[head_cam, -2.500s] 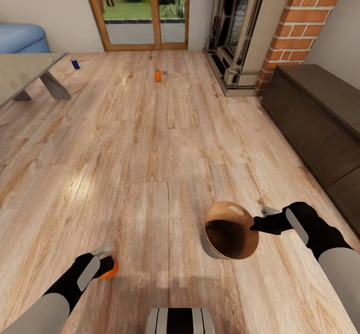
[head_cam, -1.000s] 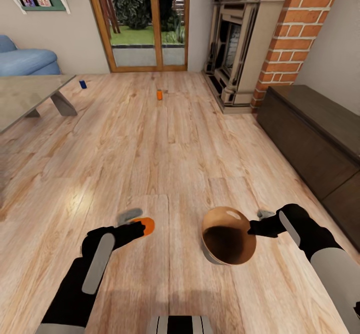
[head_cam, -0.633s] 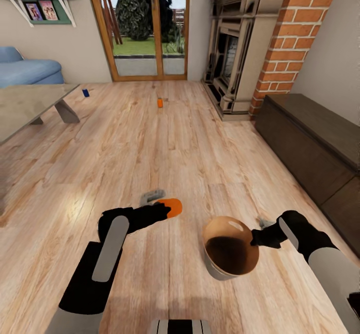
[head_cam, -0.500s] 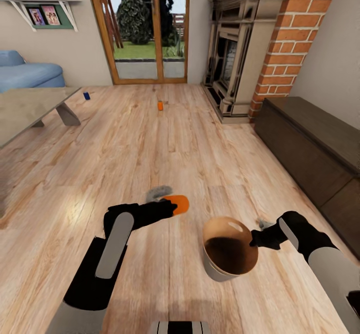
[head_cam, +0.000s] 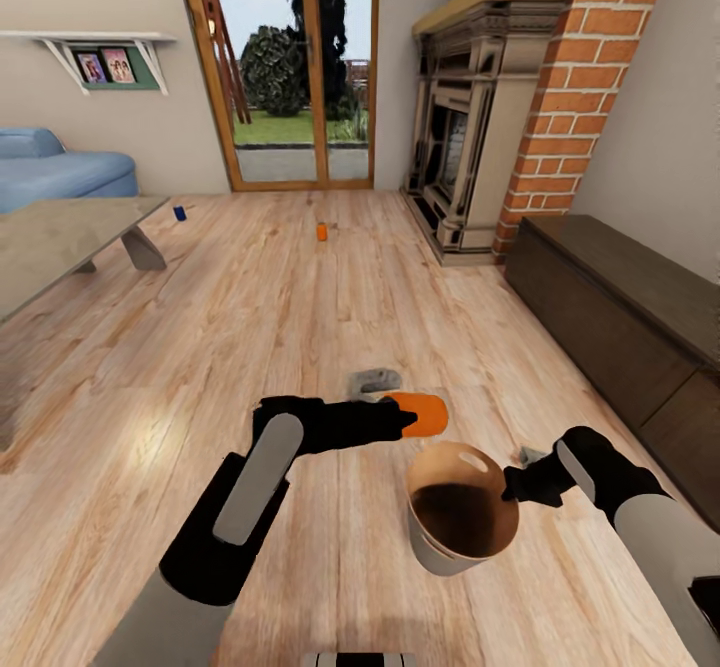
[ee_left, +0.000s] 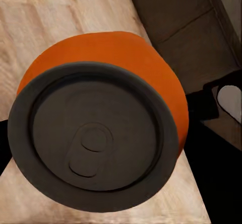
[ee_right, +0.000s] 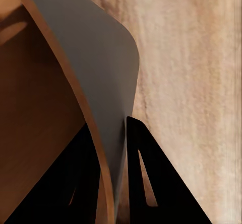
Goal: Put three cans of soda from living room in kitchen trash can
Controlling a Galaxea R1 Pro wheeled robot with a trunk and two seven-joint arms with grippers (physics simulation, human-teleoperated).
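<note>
My left gripper (head_cam: 408,417) is shut on an orange soda can (head_cam: 421,413), held on its side just above and behind the rim of the trash can (head_cam: 461,505); the can's dark lid (ee_left: 96,143) faces the left wrist camera. My right gripper (head_cam: 520,482) is shut on the bucket's rim, one finger (ee_right: 143,178) outside the grey wall and one inside the brown interior (ee_right: 35,108). A second orange can (head_cam: 322,232) stands far off on the floor near the glass doors. A dark blue can (head_cam: 179,213) stands by the table leg.
A low grey table (head_cam: 60,242) is at the left with a blue sofa (head_cam: 60,169) behind it. The brick fireplace (head_cam: 480,117) and a dark cabinet (head_cam: 630,317) line the right side. Warm wood floor (head_cam: 250,327) lies between.
My left arm has carried the orange can rightward and up, from low at my left to just beside the bucket's rim. The head view has tilted up, showing more of the doors and wall.
</note>
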